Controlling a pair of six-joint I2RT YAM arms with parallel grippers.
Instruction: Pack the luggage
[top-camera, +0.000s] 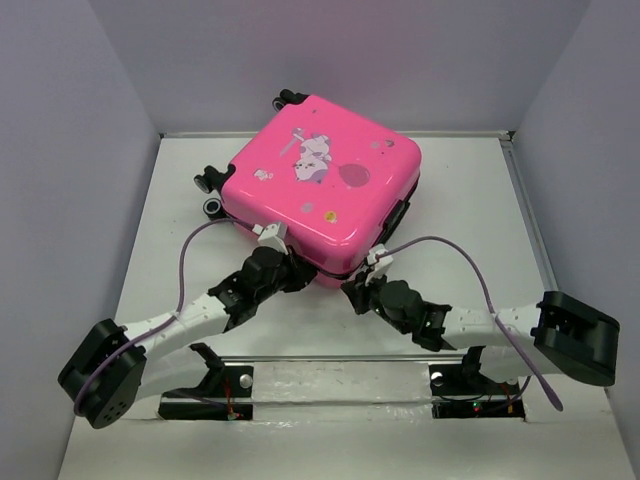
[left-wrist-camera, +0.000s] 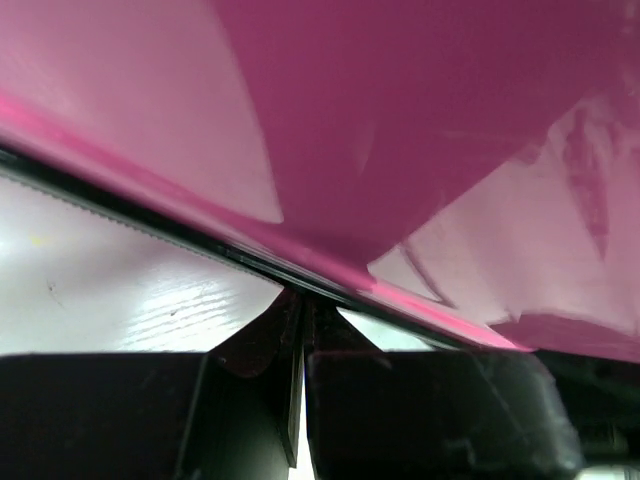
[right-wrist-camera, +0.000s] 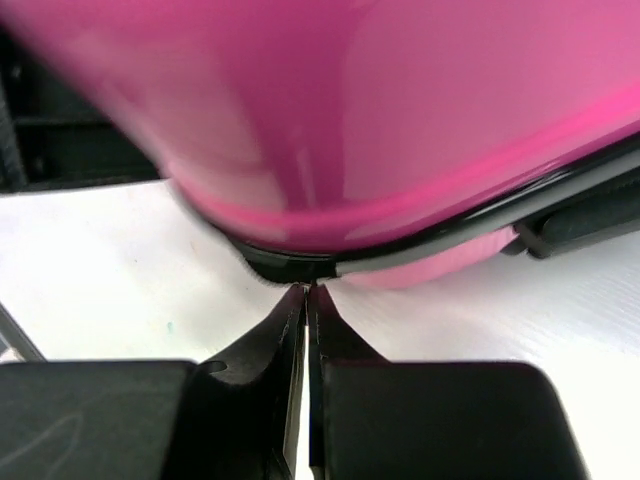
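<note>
My left tool (left-wrist-camera: 302, 302) is clenched, its matte black fingertips pressed together at the black zipper trim (left-wrist-camera: 150, 222) of the luggage (top-camera: 320, 185). I cannot tell whether anything is pinched between them. My right tool (right-wrist-camera: 306, 292) is clenched too, its tips under a rounded corner. The glossy hot-pink hard shell lies flat and closed on the white tabletop (top-camera: 470, 210), wheels (top-camera: 210, 190) on its far-left side. Both close views are blurred.

The luggage (left-wrist-camera: 420, 130) only a cropped, blurred pink shell in both wrist views, zipper seam (left-wrist-camera: 200, 235) detail indistinct
</note>
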